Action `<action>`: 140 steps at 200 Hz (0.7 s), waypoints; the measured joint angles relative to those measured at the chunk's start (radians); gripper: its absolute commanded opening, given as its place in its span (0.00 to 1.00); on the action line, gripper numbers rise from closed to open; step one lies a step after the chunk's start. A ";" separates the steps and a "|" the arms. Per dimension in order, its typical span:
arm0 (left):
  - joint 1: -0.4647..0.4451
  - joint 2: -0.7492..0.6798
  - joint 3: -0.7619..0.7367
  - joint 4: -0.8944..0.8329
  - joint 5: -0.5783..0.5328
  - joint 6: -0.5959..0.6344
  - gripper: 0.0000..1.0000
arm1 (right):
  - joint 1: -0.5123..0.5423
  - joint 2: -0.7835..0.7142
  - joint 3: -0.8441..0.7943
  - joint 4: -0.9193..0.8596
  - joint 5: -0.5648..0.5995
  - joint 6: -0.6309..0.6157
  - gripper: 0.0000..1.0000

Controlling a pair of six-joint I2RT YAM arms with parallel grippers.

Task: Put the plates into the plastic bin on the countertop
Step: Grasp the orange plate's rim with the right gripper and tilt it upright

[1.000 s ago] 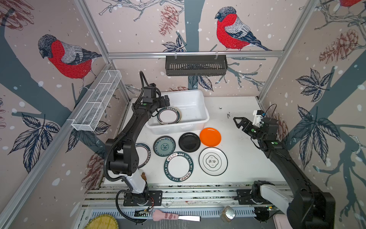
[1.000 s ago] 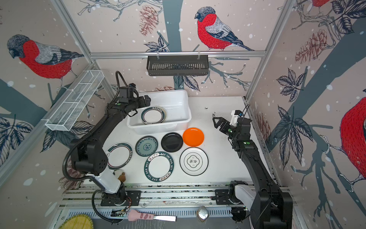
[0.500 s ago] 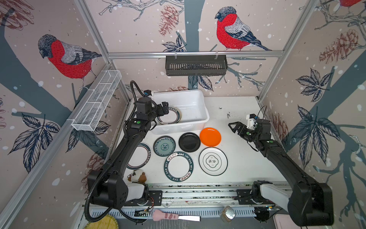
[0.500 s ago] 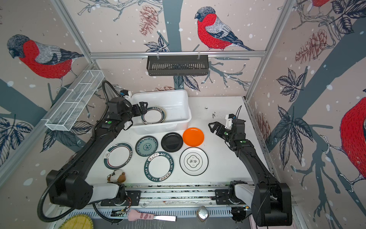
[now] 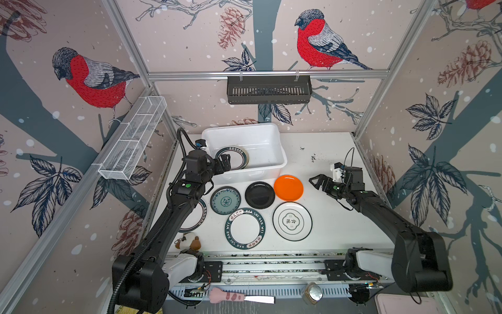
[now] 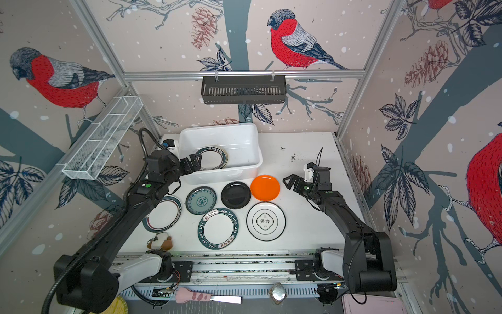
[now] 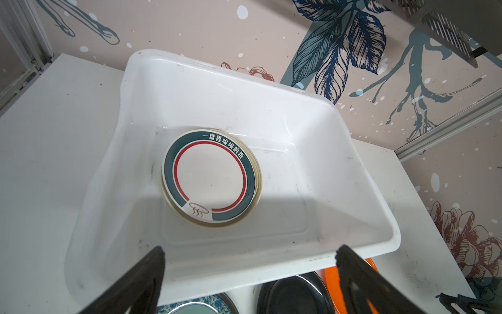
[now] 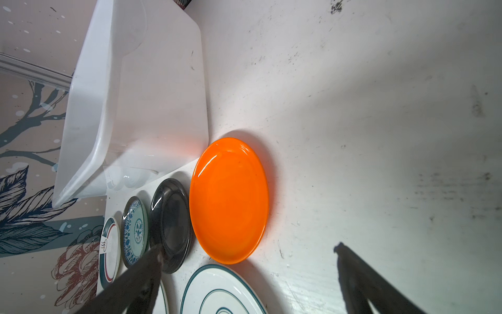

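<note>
One plate (image 5: 200, 218) half hidden beneath left arm (image 5: 168, 224).

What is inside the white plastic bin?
In the plastic bin lies a stack whose top plate is white with a teal rim. The lower plates show only edges; their count is hidden.

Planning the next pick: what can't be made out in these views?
1. Stack in the plastic bin: the left wrist view shows only rims under the top plate; count unclear.
2. Red-ringed plate: partly covered by the left arm in a top view.
3. Ringed white plate: cut off by the right wrist view's bottom edge.
</note>
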 measured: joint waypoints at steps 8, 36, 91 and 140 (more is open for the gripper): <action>0.000 0.000 -0.007 0.006 0.002 -0.005 0.97 | 0.000 0.011 -0.005 0.011 -0.006 0.000 0.96; 0.000 -0.002 -0.042 0.022 0.028 -0.024 0.97 | 0.006 0.074 -0.038 0.060 -0.037 0.030 0.83; 0.000 0.000 -0.079 0.064 0.126 -0.072 0.97 | 0.038 0.156 -0.057 0.148 -0.082 0.056 0.60; -0.003 0.001 -0.109 0.107 0.182 -0.104 0.97 | 0.047 0.216 -0.070 0.244 -0.093 0.085 0.56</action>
